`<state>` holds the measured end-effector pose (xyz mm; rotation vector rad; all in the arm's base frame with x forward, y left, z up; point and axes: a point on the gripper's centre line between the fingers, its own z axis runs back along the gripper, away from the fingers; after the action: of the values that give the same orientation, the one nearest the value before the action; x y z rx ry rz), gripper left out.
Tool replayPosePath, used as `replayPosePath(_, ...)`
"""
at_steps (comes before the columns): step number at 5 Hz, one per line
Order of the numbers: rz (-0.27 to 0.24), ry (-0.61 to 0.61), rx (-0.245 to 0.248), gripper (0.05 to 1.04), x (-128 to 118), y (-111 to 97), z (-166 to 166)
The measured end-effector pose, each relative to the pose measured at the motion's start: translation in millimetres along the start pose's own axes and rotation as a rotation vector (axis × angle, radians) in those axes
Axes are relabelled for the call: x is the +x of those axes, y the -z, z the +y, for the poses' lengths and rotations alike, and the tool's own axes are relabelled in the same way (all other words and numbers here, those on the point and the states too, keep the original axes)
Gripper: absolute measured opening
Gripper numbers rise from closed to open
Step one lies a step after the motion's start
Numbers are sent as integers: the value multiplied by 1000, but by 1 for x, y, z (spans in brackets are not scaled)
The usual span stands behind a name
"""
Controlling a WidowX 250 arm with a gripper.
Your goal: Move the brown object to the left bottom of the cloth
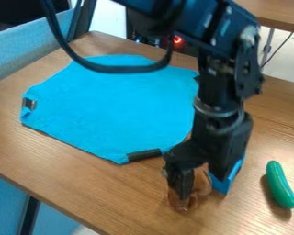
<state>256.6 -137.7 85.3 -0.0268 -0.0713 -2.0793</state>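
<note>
The black arm (pixel 226 87) came into the view from the top edge, and its claw (pixel 197 180) hung low above the counter (pixel 131 195), in the lower right part of the view. The brown object (pixel 202 186) was at the claw, partly hidden behind it, and it was off the blue cloth (pixel 115 103), near the cloth's lower right side. Whether the claw was wide, narrow or really holding this object, I could not tell. Just to the right of the brown object, a small blue piece (pixel 225 179) showed beside the claw.

The cloth was spread on the counter, with one dark strip (pixel 144 155) at its lower edge and another dark piece (pixel 29 103) at its left corner. A green toy cucumber (pixel 280 185) lay on the counter, to the right of the claw and apart from it. A black cable (pixel 115 69) hung in a loop over the upper part of the cloth.
</note>
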Motion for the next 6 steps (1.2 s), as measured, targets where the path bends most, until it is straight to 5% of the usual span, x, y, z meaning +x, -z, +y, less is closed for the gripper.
replayPosePath(2,45,54,13,999,-11,24,5)
replayPosePath(3,63,46,-2,924,-25,26,4)
replayPosePath(5,83,69,-110,446,-38,31,1)
replayPosePath(6,91,78,-115,253,-44,31,0)
